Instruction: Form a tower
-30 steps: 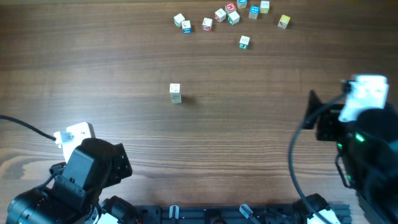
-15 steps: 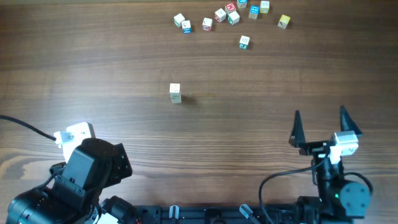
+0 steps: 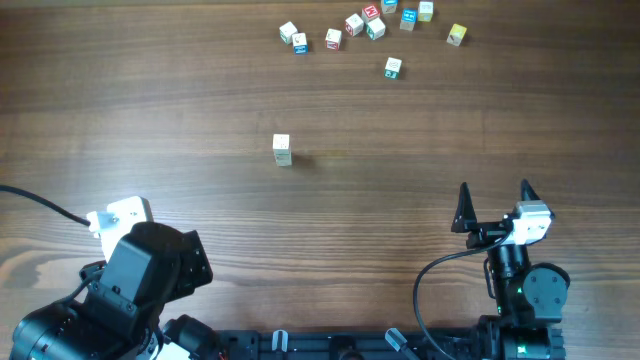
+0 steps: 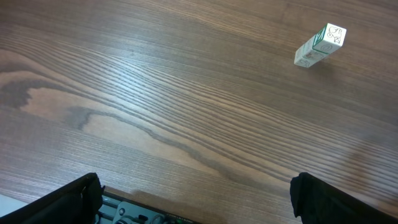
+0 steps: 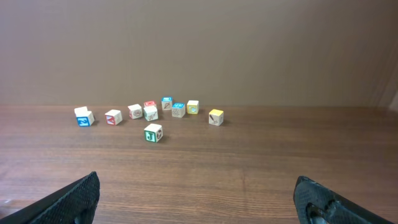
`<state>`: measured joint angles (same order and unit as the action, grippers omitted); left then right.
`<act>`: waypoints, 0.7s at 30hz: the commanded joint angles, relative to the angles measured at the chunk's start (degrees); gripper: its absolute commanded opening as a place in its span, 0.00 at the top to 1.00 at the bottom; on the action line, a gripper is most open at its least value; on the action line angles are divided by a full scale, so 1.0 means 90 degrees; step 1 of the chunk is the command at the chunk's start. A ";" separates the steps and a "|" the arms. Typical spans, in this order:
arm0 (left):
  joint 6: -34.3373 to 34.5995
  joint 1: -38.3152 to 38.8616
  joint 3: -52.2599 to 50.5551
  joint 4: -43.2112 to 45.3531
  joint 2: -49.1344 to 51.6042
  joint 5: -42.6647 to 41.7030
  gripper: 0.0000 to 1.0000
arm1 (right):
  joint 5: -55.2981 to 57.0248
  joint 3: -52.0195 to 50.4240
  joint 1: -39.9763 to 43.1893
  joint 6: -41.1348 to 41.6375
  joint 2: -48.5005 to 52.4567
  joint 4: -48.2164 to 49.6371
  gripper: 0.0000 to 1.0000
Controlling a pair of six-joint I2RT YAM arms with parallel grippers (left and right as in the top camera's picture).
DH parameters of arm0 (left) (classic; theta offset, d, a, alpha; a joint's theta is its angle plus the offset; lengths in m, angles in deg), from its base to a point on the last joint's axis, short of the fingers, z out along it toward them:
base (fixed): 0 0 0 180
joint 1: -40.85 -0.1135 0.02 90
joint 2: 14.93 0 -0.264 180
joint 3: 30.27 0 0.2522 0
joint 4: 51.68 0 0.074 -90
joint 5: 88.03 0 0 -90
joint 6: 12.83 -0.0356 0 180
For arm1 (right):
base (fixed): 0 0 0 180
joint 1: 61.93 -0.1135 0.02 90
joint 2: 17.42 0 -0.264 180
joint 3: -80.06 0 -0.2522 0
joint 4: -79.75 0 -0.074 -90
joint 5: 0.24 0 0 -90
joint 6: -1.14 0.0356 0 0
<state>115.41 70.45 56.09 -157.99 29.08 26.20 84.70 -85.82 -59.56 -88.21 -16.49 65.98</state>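
At the near edge of the desk (image 3: 150, 100), our left gripper (image 4: 196, 180) and right gripper (image 3: 494, 192) both stand spread and hold nothing. The tower (image 3: 282, 150) stands mid-desk, two cubes high. We think the reach for another cube should pass beside it. The loose cubes (image 3: 370, 25) crowd the far edge; nothing blocks the way.
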 commanded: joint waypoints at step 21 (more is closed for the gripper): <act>-0.0032 0.0024 -0.0002 -0.0029 -0.0066 0.0175 0.00 | 0.0109 -0.0007 0.0012 0.0112 -0.0080 0.0015 0.00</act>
<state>115.41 71.13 56.09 -158.23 29.05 26.83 84.90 -85.82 -59.56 -88.19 -16.49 65.98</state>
